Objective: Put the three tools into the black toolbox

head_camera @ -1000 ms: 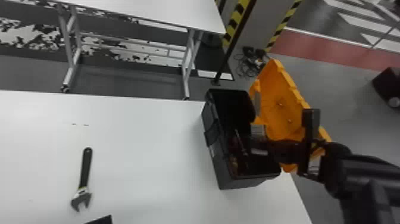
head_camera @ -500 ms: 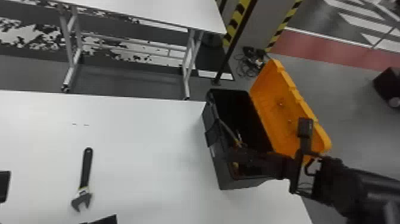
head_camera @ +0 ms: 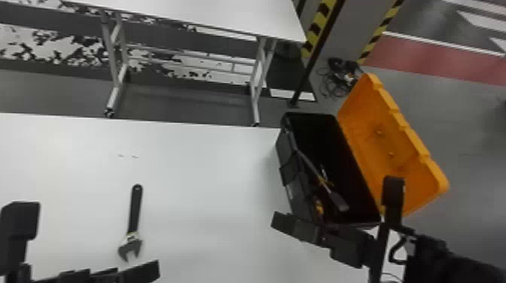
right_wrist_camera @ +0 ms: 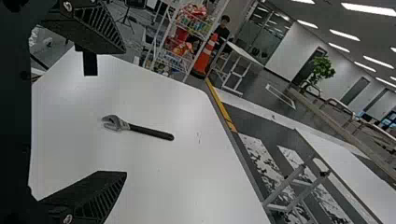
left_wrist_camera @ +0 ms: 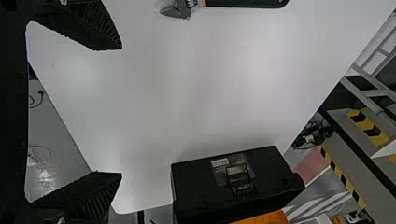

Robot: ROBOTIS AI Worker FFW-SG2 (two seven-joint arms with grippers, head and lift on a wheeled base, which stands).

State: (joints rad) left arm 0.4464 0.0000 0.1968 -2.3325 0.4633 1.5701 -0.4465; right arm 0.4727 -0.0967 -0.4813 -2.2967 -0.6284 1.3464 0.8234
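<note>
Wrench (head_camera: pixel 134 214): lying flat on the white table (head_camera: pixel 211 180), handle pointing away from me, head facing my side.
Left gripper (left_wrist_camera: pixel 122 110): I'm holding it wide open and empty above the table, nearer the wrench than my other one.
Offset: by my reckoning the wrench is sitting ahead of it and out on the side away from the black toolbox (head_camera: pixel 288 169), calling for a forward, leftward shift and a grip across the handle.
Right gripper (right_wrist_camera: pixel 126 112): hovering by the toolbox's near end, spreading wide with nothing in it.
Box contents: a long tool (head_camera: pixel 339 201) is slanting inside.
</note>
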